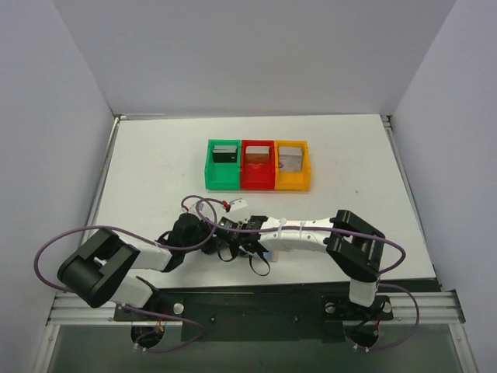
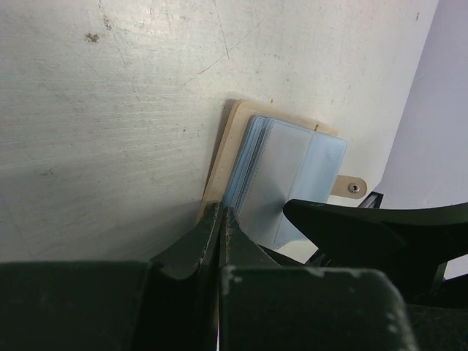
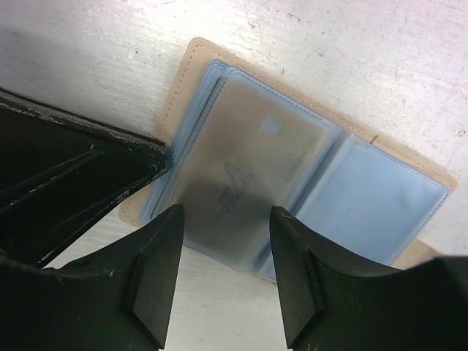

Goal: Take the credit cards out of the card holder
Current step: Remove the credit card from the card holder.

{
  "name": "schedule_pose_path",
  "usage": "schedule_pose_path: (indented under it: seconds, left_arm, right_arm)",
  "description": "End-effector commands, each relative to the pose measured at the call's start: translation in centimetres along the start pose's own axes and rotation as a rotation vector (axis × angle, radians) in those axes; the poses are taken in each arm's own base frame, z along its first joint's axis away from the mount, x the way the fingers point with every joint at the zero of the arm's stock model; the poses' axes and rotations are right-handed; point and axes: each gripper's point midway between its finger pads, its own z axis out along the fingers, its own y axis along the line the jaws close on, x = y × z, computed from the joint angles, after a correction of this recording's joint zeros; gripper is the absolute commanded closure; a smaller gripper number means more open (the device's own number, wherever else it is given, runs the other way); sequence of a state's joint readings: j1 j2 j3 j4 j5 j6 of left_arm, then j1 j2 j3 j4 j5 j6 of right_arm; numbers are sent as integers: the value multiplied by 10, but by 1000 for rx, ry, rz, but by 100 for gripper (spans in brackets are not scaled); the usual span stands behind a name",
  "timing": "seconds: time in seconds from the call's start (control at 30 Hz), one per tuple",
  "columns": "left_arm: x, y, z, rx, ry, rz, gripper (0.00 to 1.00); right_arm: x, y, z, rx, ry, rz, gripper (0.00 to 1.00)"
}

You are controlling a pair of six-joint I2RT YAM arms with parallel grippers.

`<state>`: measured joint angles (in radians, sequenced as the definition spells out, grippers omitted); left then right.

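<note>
Tan, bluish-grey card holder (image 3: 380,199)

Bins: three in a row, a green bin (image 1: 221,180), a red bin (image 1: 257,182) and an orange bin (image 1: 292,183).
Credit cards in bins: three, one per bin, a dark card (image 1: 225,153), a brownish card (image 1: 255,155) and a grey card (image 1: 290,159).
Holders: one card holder (image 3: 373,197).
Credit cards showing in it: one greyish card (image 3: 248,175), behind a clear pocket.
Arms: two, the left arm (image 1: 144,258) and the right arm (image 1: 299,233).
Surface (image 1: 155,171): one.

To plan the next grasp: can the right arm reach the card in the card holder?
Probably yes: right gripper hovers over the card, jaws open; left gripper sits at the card holder edge.
</note>
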<state>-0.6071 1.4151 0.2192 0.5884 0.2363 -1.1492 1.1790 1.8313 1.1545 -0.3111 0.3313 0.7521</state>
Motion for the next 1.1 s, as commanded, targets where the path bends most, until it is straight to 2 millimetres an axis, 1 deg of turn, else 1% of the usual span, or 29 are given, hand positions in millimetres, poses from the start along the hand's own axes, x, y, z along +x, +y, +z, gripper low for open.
schedule_pose_path:
  seconds: [0.0, 0.07, 0.3, 0.47, 0.6, 0.67, 0.7, 0.77, 0.8, 0.83, 0.87, 0.93, 0.97, 1.0, 1.03, 1.07]
  left_arm:
    - [-4, 2, 5, -2, -25, -2, 100]
    - [-4, 5, 7, -13, -25, -7, 100]
    - [-5, 15, 6, -46, -45, -20, 100]
    - [-9, 15, 4, -57, -66, -24, 100]
    - [-13, 16, 1, -69, -93, -24, 100]
    - [-15, 15, -2, -66, -105, -22, 100]
    - [-15, 17, -2, -77, -107, -25, 100]
    - [-16, 17, -4, -77, -116, -23, 100]
    - [-17, 16, -5, -76, -120, -24, 100]
    - [-17, 16, -5, -76, -121, -24, 100]
    - [-17, 14, -6, -70, -126, -24, 100]
    - [-17, 12, -6, -68, -131, -20, 100]
    - [-16, 11, -7, -67, -131, -18, 100]
    - [-14, 10, -7, -65, -133, -17, 100]
    - [-14, 8, -7, -62, -137, -16, 100]
    - [-11, 6, -7, -57, -139, -12, 100]
  right_arm:
    - [10, -23, -3, 89, 15, -16, 56]
    - [12, -27, -3, 102, 16, -13, 58]
    - [18, -39, -7, 126, 17, -4, 61]
    - [20, -48, -13, 139, 7, 12, 63]
    - [16, -56, -25, 135, -23, 45, 62]
    - [15, -63, -30, 144, -30, 58, 62]
    - [15, -65, -33, 150, -38, 69, 62]
    - [12, -71, -39, 151, -62, 86, 62]
    - [8, -71, -46, 138, -84, 96, 62]
    - [5, -71, -49, 133, -104, 94, 60]
    - [-3, -62, -56, 86, -145, 96, 58]
    - [-13, -48, -64, 37, -169, 78, 50]
    - [-22, -40, -68, 17, -176, 68, 45]
    - [-22, -36, -65, 20, -167, 52, 43]
    - [-30, -28, -68, 5, -173, 40, 40]
    - [-28, -25, -62, 15, -159, 24, 39]
